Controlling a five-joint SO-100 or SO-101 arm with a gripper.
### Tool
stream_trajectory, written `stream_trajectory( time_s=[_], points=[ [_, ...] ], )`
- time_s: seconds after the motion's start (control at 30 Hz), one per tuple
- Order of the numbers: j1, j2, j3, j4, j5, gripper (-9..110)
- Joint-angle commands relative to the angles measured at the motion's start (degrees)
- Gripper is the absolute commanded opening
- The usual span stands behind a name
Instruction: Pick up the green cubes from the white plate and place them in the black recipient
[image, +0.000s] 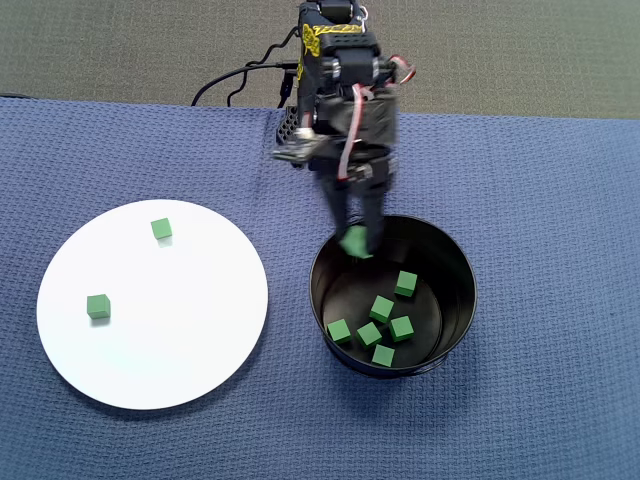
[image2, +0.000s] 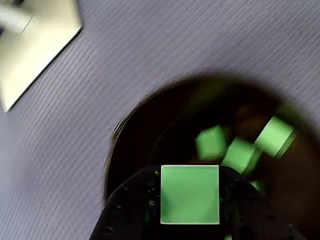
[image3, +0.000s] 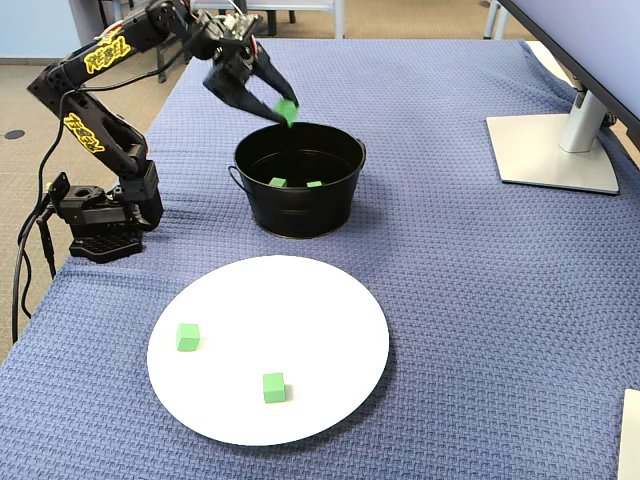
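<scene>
Nearest the fixed camera, the white plate (image3: 268, 350) lies on the blue cloth (image3: 480, 300) with two green cubes (image3: 187, 337) left on it, well apart from each other. Beyond it stands the black recipient (image3: 298, 190), where the overhead view shows six cubes on the bottom. Farthest back, the gripper (image3: 284, 113) hangs over the tin's rim on the arm's side, fingers clamped on a seventh cube, the held cube (image2: 189, 194). The step in hand appears to be the drop. The next move calls for parting the fingers over the tin, then lifting clear of its tall wall before crossing to the plate. The cloth between tin and plate is bare; a monitor foot (image3: 553, 150) stands well off.
</scene>
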Motion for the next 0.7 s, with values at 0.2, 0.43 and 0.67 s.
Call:
stream_trajectory(
  time_s=[0.2,0.43,0.67],
  points=[
    [-10.72,2.81,11.69,-3.87,1.49,26],
    [-0.44,-0.18,3.69,-5.8,3.87,25],
    [23.91,-18.46,-16.7,0.0,0.88,23]
  ],
)
